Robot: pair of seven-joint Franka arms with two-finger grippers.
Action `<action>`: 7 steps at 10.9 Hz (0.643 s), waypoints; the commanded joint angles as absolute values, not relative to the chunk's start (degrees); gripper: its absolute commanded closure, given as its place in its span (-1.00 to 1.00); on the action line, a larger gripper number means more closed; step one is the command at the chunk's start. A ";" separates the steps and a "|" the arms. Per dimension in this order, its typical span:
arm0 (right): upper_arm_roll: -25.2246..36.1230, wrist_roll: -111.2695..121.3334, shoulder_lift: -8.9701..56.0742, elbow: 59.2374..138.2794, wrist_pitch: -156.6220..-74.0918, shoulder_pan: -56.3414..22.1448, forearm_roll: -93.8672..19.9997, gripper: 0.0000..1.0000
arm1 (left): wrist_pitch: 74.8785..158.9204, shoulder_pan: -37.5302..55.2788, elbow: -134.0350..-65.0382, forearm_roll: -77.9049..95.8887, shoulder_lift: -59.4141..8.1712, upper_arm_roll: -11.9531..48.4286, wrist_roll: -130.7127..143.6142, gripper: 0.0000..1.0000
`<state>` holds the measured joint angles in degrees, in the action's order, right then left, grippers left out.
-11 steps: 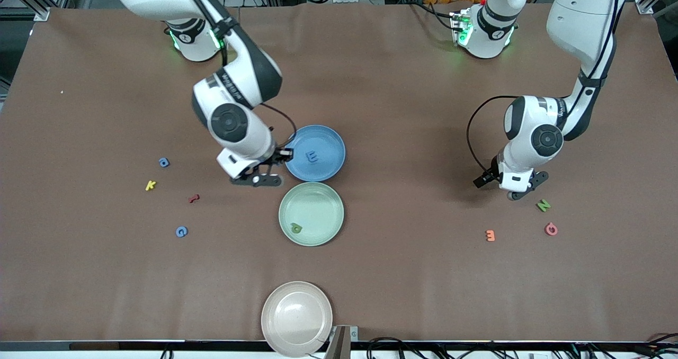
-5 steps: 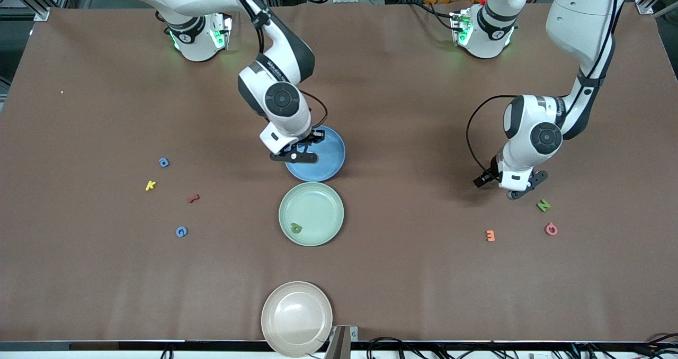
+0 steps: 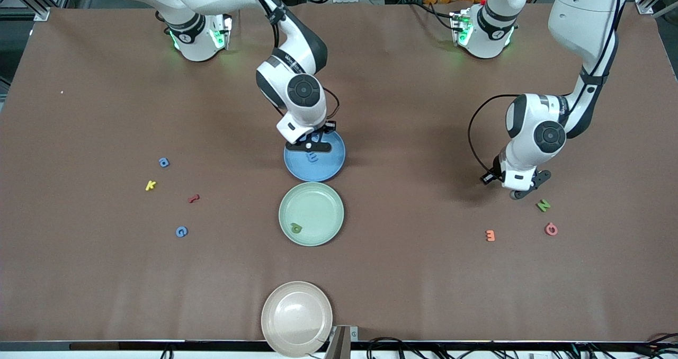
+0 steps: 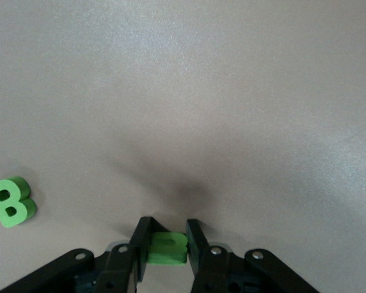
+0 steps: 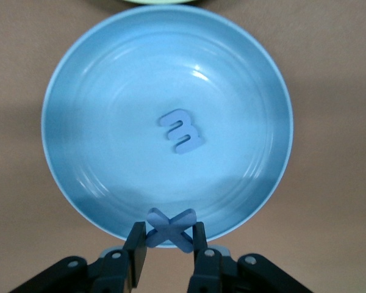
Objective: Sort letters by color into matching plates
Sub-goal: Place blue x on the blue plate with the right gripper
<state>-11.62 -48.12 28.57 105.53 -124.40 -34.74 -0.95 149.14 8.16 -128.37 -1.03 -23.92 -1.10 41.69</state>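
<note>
My right end effector (image 5: pixel 166 244) is swinging over the blue plate (image 3: pixel 331 165) clutching a blue X (image 5: pixel 170 229), needing release next, while my left end effector (image 4: pixel 167 244) is clamping a green letter (image 4: pixel 167 248) on the tabletop (image 3: pixel 424 274).

Blue E (image 3: pixel 313 158) flat in blue plate (image 3: pixel 329 169), green letter (image 3: pixel 296 227) in mint plate (image 3: pixel 318 211)

Glossy blue plate (image 5: pixel 79 79), matt foam-like letters (image 5: pixel 182 130), matt brown table cover (image 3: pixel 424 274).

The readable signs are the foam letters themselves: a green B (image 4: pixel 11 202), a blue X (image 5: pixel 171 229), a blue E (image 5: pixel 182 130) in the blue plate (image 5: pixel 73 91), a yellow K (image 3: pixel 150 185), a blue G (image 3: pixel 181 232) and a green N (image 3: pixel 543 205) on the worktop (image 3: pixel 424 274).
</note>
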 commanded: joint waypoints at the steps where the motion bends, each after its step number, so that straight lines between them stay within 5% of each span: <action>1: -11.69 -51.24 29.18 105.65 -125.07 -34.89 0.09 -0.39 | 149.59 8.35 -128.41 -0.70 -23.38 -0.79 40.78 1.00; 7: -11.60 -45.03 24.53 105.73 -123.15 -27.71 0.09 -0.49 | 149.24 8.87 -119.91 2.09 -23.72 6.31 46.39 1.00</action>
